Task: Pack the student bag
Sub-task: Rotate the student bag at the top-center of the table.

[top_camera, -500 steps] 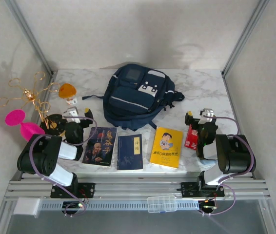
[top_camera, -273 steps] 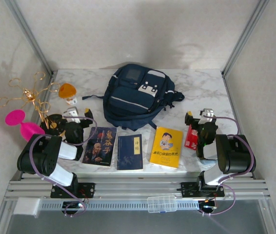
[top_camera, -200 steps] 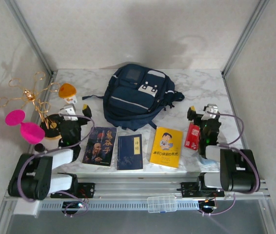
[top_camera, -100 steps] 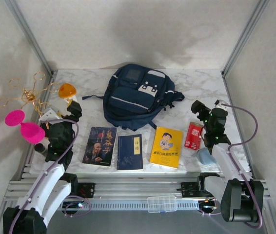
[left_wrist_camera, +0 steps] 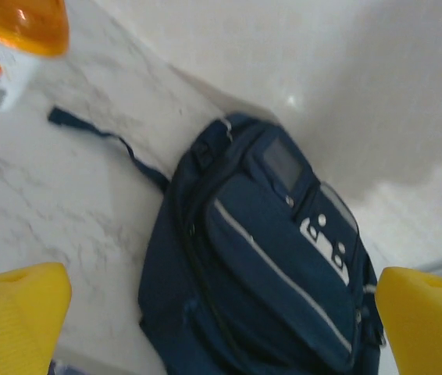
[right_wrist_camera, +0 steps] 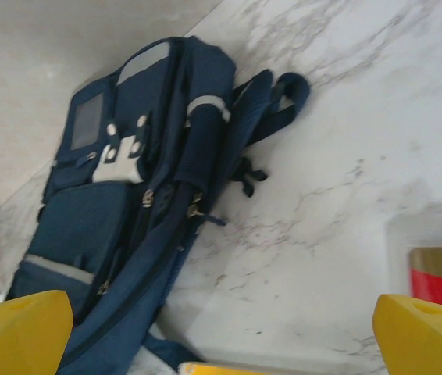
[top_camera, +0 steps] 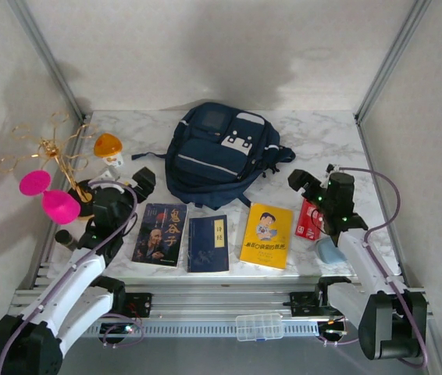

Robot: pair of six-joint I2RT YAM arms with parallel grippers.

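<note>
The student bag (top_camera: 217,152), navy blue with a grey-white stripe, lies flat at the middle back of the marble table (top_camera: 322,141). My left gripper (top_camera: 123,186) hovers to its left front, open and empty. In the left wrist view the yellow fingertips (left_wrist_camera: 18,312) stand wide apart with the bag (left_wrist_camera: 268,258) ahead between them. My right gripper (top_camera: 320,181) hovers at the bag's right front, open as well. The right wrist view has the bag (right_wrist_camera: 127,195) on its left side, with its straps and zips towards me, and bare marble between the pads (right_wrist_camera: 428,332).
Three books lie along the front: a dark one (top_camera: 160,234), a blue one (top_camera: 208,243) and a yellow one (top_camera: 266,235). A red box (top_camera: 308,219) and a pale blue thing (top_camera: 329,250) lie under the right arm. An orange-capped bottle (top_camera: 108,148) and a gold stand (top_camera: 49,156) with pink discs are at left.
Both arms have unfolded from their rest poses and reached forward. The left gripper swung right and the right gripper swung left, both towards the bag. Both stayed open.
</note>
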